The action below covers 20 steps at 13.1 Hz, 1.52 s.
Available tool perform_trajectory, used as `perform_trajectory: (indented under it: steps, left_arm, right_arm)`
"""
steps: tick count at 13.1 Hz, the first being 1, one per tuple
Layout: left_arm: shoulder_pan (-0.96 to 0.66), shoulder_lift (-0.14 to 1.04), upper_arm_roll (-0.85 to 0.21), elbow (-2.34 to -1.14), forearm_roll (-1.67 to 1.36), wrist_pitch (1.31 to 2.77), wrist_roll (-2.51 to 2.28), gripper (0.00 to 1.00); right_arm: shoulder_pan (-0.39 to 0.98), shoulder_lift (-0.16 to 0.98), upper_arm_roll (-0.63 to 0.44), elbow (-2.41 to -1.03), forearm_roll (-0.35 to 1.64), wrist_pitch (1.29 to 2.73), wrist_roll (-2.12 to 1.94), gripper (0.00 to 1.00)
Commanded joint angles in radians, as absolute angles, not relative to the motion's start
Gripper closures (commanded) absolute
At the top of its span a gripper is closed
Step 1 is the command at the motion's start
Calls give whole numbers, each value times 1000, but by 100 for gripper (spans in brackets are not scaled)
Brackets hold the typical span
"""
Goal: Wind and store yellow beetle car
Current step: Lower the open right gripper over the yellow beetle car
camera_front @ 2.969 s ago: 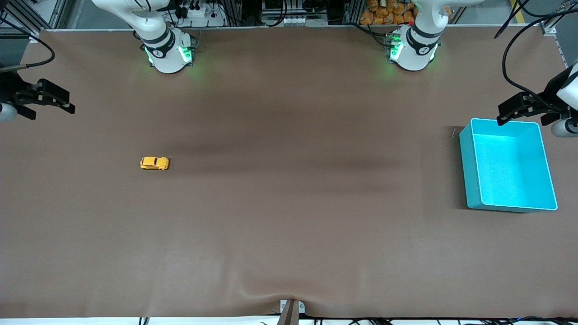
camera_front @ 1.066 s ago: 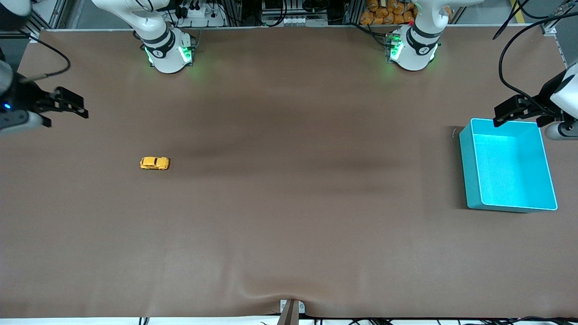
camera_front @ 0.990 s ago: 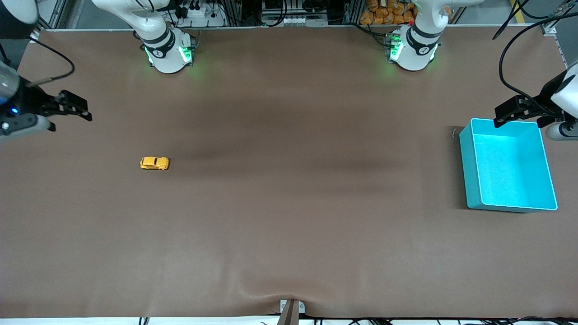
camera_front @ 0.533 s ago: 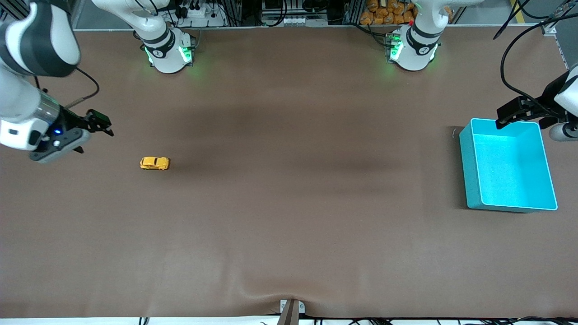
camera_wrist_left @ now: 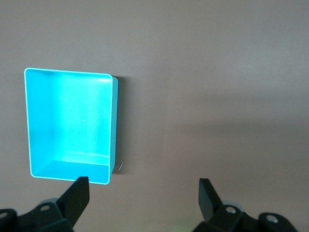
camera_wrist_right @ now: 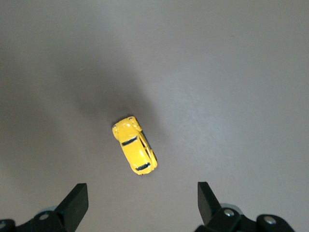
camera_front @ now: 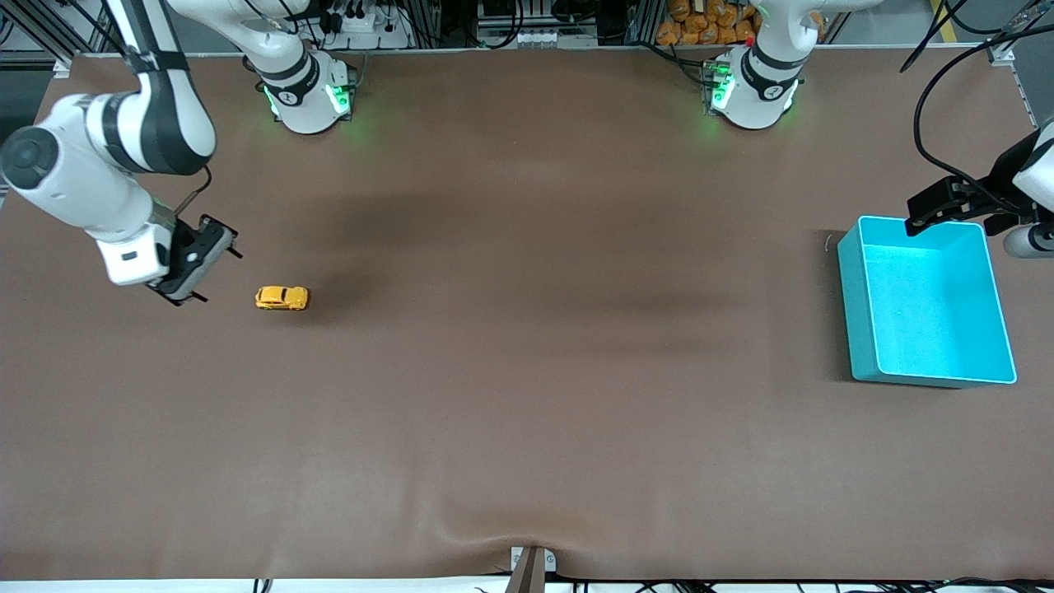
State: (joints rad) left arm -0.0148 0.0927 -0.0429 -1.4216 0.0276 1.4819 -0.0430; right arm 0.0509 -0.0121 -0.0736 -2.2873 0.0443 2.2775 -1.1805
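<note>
Hovering with fingers spread, the right gripper (camera_front: 216,263) hung beside the yellow beetle car (camera_front: 282,297), whose long axis ran between the table's ends, its heading unclear. The waiting left gripper (camera_wrist_left: 143,193), also spread, hung over the turquoise bin (camera_front: 927,303); its arm was cut off at the frame edge. Brown table (camera_front: 527,371) lay beneath.

White arms (camera_front: 107,177) with black joints, green-lit bases (camera_front: 309,99), black cables (camera_front: 939,107).

Tiny yellow beetle car (camera_front: 282,297) sits upright on its wheels toward the right arm's end.
</note>
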Motion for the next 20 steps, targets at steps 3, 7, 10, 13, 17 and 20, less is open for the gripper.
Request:
perform_trajectory:
  steps: [3,7,10,13,17,20]
  left_arm:
    - [-3,66,-46,-1447,9,1493,-37,0]
    - [-2,66,-45,-1447,9,1493,-44,0]
    - [-2,71,-46,-1445,9,1494,-49,0]
    - [-3,68,-45,-1445,9,1494,-48,0]
    - [-3,71,-46,-1445,17,1512,-37,0]
    - [-3,72,-44,-1445,21,1526,-29,0]
  right_arm:
    - [78,89,-45,-2296,31,2361,-1402,2]
    - [68,182,-46,-2333,29,2519,-1572,8]
    - [61,199,-46,-2380,18,2577,-1605,11]
    - [38,199,-45,-2419,-25,2617,-1605,16]
    - [31,222,-44,-2439,-25,2668,-1594,20]
    - [31,242,-43,-2439,-23,2691,-1591,21]
